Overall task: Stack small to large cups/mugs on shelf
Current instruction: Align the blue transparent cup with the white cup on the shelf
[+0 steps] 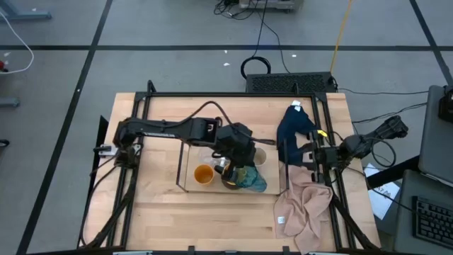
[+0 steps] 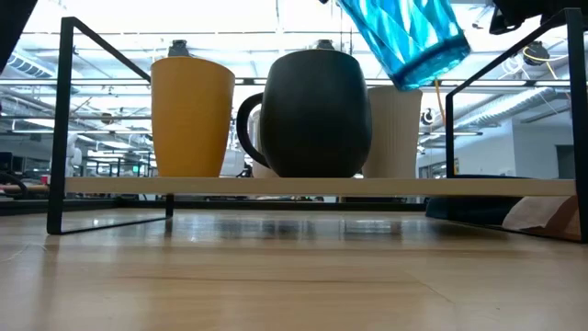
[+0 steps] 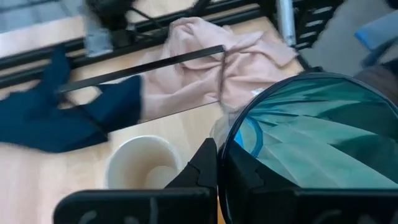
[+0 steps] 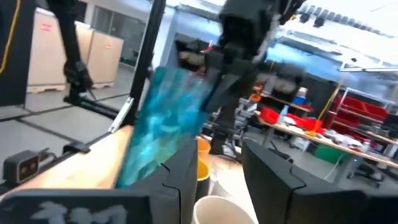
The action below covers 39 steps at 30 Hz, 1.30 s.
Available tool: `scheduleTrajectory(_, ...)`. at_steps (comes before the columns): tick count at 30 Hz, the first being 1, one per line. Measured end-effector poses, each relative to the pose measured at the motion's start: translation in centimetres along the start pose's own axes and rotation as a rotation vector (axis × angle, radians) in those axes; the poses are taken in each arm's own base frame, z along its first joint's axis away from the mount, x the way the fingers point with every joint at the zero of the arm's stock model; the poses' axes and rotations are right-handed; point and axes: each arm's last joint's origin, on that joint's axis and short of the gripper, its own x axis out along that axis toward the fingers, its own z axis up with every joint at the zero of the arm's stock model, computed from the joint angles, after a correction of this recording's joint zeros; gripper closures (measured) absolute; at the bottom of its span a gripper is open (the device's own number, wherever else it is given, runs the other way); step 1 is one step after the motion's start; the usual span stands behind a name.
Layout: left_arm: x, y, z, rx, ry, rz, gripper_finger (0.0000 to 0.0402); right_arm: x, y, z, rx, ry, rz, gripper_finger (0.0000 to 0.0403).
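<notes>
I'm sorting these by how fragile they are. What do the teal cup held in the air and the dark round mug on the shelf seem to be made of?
The teal cup, gripped at its rim by the left gripper, looks like translucent coloured glass or plastic: light passes through its faceted wall. The dark mug looks like matte glazed ceramic: opaque, with a soft dull sheen. Neither is certain.

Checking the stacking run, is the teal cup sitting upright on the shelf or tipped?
Tipped and off the shelf: the teal cup hangs tilted in the left claw, above the other cups.
</notes>
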Motion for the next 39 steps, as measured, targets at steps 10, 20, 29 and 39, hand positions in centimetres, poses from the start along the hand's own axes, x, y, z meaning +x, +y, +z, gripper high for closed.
scheduleTrajectory(10, 1.0, 0.8, 2.1, 0.041, 0.05, -0.03, 0.0395, -0.3, -0.7, 1.6, -0.026, -0.025, -0.015, 0.0287)
scheduleTrajectory(20, 2.4, 1.8, 1.5, 0.04, 0.105, 0.0, 0.0395, -0.3, -0.8, 1.7, -0.046, 0.013, -0.028, 0.0287)
scheduleTrajectory(29, 5.2, 2.4, 0.7, 0.056, 0.136, 0.026, 0.0395, -0.3, -0.7, 1.4, -0.032, 0.041, -0.015, 0.0287)
scheduleTrajectory(39, 6.7, 2.5, 0.1, 0.041, 0.16, 0.01, 0.0395, -0.3, -0.6, 1.2, -0.036, 0.058, -0.008, 0.0287)
